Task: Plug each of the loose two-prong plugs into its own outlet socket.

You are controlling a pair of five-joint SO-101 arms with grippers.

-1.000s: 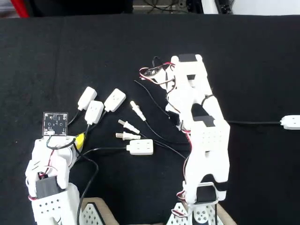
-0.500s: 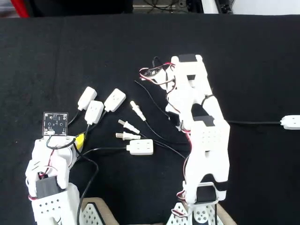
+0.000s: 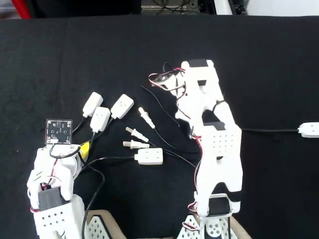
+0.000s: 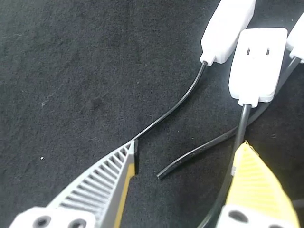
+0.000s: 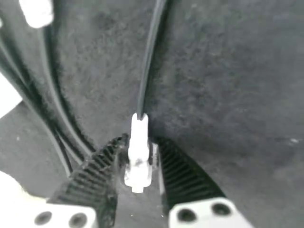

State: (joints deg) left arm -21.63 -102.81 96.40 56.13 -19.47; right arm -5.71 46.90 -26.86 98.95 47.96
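1. Right tool (image 5: 140, 145): clenched on the held plug (image 5: 137, 173). The jaws bear on the two sides of the plug's white body, and its black cable (image 5: 149, 57) leads away over the table (image 3: 259, 59). From above, the right arm (image 3: 214, 134) covers this grip, just beyond the plug group.

2. Left tool (image 4: 189, 146): released, jaws apart, holding nothing. It sits low over the cables, just short of the slotted socket (image 4: 259, 61), whose two slots face up.

3. Loose plugs (image 3: 136, 134): three lie side by side mid-table, between the socket cluster (image 3: 100, 119) and the right arm. A single socket (image 3: 149, 156) lies just beside the nearest of them. Another socket (image 3: 310, 129) lies well apart at the table edge.

4. Handling, as judged:
- The plugs look light and rigid, with thin prongs likely to bend under side load.
- Take hold on the moulded body behind the prongs, never on the prongs or the cable.
- The cable looks springy and may twist a lightly held plug.
- The sockets appear light and unfixed, so they will probably slide when pushed. Brace the socket body with the free tool.
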